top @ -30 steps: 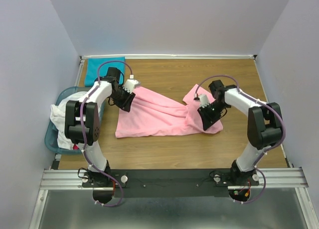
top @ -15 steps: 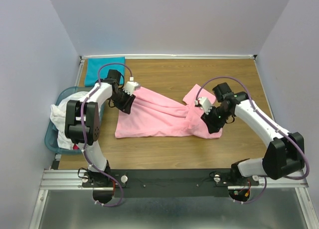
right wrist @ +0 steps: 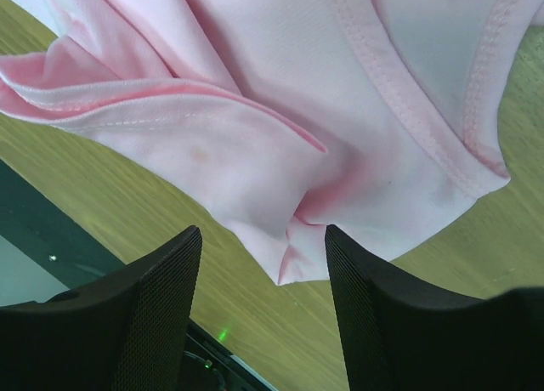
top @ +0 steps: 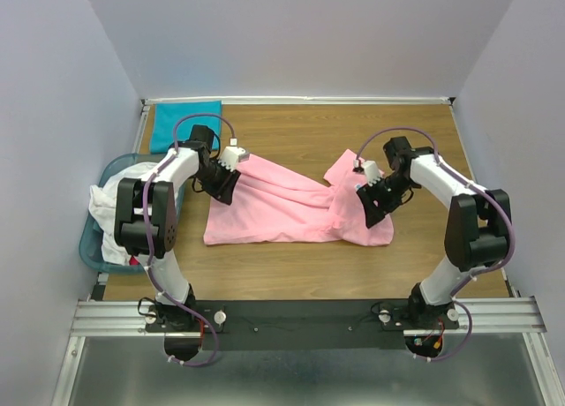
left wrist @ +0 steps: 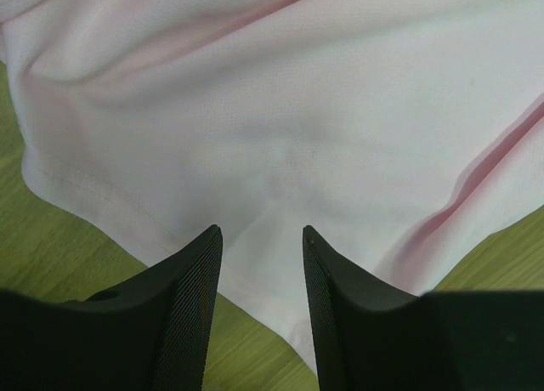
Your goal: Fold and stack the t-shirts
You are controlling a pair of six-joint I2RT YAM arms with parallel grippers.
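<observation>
A light pink t-shirt (top: 282,207) lies rumpled across the middle of the wooden table. My left gripper (top: 221,184) hovers over its back left edge. In the left wrist view the gripper (left wrist: 262,229) is open, with the pink hem (left wrist: 255,255) under the tips and nothing pinched. My right gripper (top: 371,207) is over the shirt's right end. Seen from the right wrist, that gripper (right wrist: 263,229) stands open wide above a folded pink corner (right wrist: 297,255). A teal t-shirt (top: 184,124) lies flat at the back left corner. White t-shirts (top: 106,207) are heaped in the basket.
A light-blue plastic basket (top: 93,243) sits at the table's left edge beside the left arm. Walls close in the table (top: 300,132) at the back and on both sides. The black base rail (top: 300,316) runs along the near edge.
The right gripper has opened wider and let the pink corner drop. The right arm swung out to the right, then came back over the shirt's right end. The left arm has barely moved.
</observation>
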